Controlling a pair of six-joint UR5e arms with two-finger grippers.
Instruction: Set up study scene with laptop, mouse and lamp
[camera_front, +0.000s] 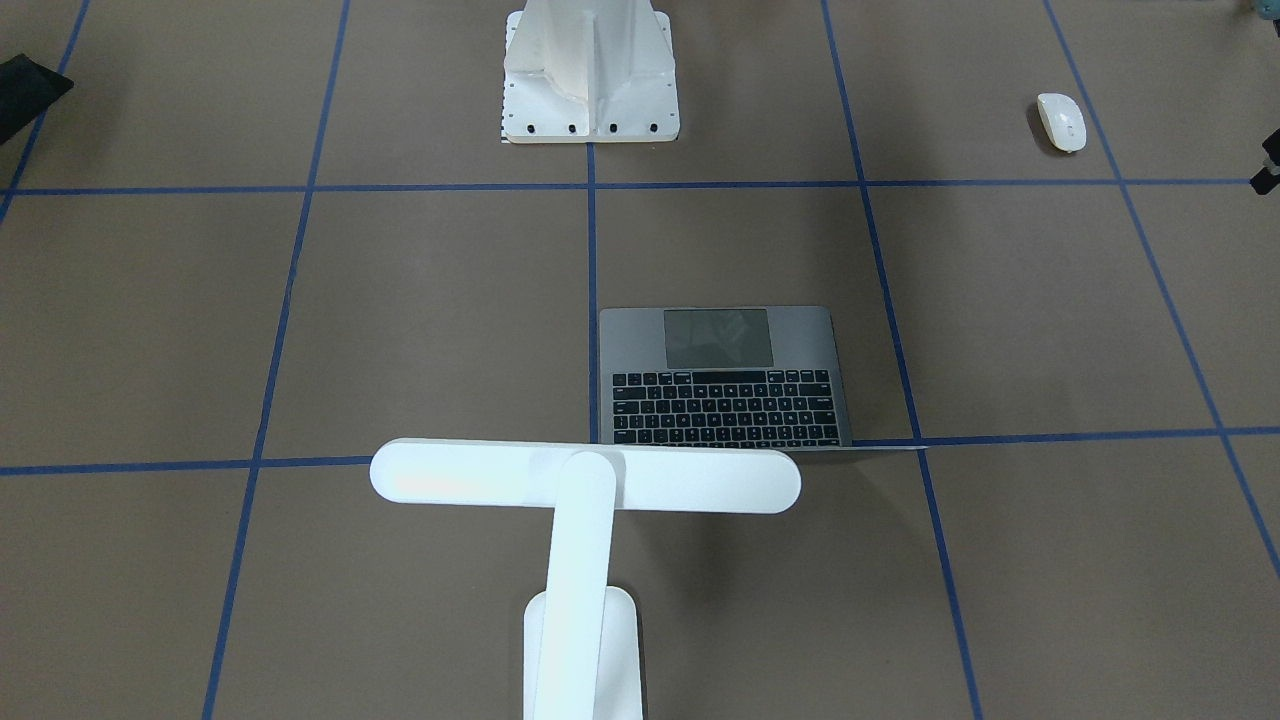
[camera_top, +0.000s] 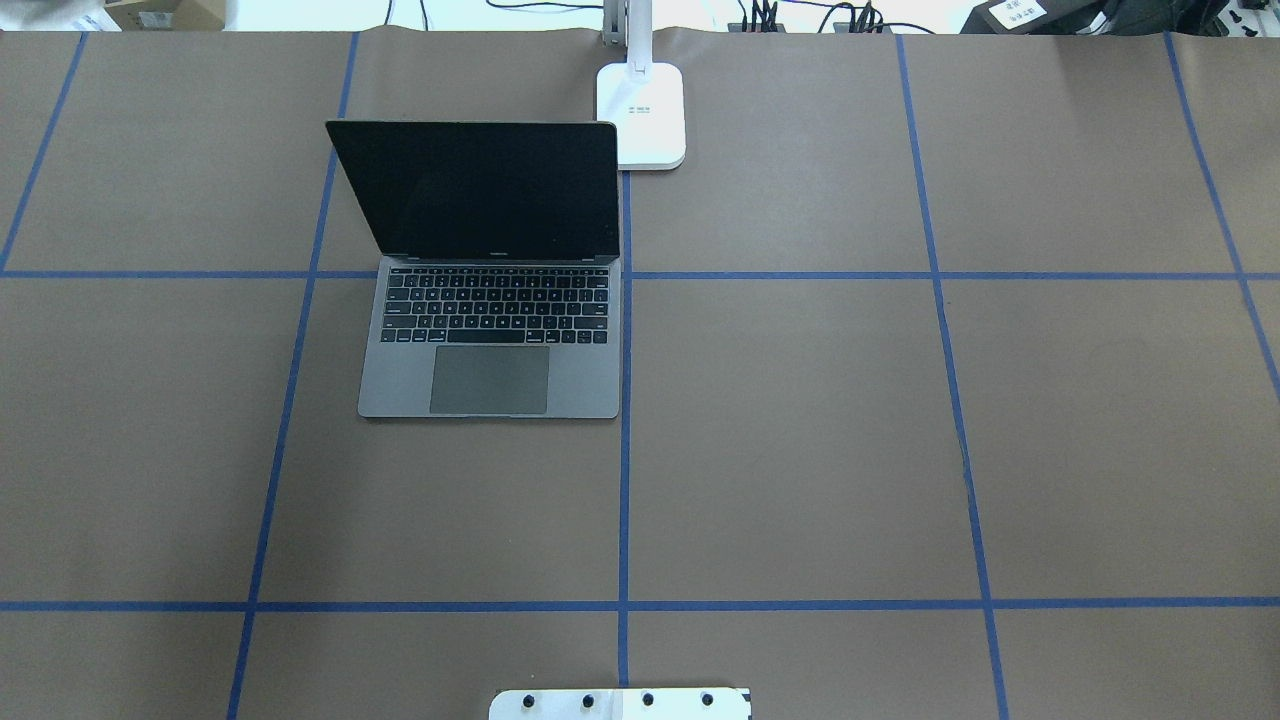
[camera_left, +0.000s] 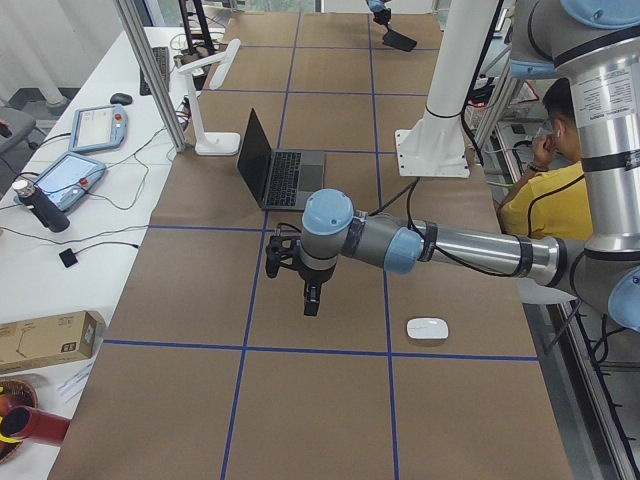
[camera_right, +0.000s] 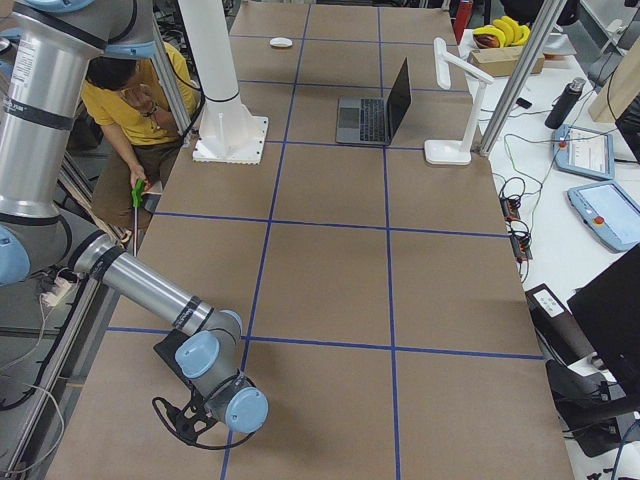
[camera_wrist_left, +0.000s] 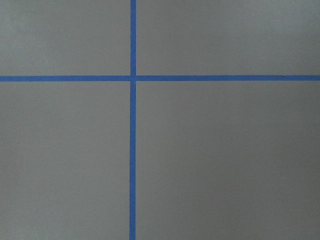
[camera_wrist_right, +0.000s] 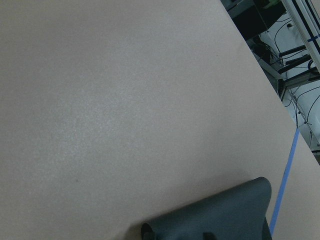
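The laptop (camera_top: 490, 330) stands open on the table left of centre, with its dark screen up; it also shows in the front view (camera_front: 725, 380). The white lamp's base (camera_top: 641, 115) stands behind the laptop's right corner, and its T-shaped head (camera_front: 585, 478) hangs over the laptop's back. The white mouse (camera_front: 1061, 120) lies far off on my left side, also in the left side view (camera_left: 427, 328). My left gripper (camera_left: 310, 298) hangs above bare table, apart from the mouse. My right gripper (camera_right: 195, 410) is low at the table's right end. I cannot tell whether either is open or shut.
The white ribbed pedestal (camera_front: 590, 70) stands at the robot's edge of the table. A flat black pad (camera_wrist_right: 220, 215) is in my right gripper's fingers, also in the right side view (camera_right: 172, 362). Blue tape lines cross the brown table (camera_wrist_left: 133, 78). A person sits behind the pedestal (camera_left: 545, 180).
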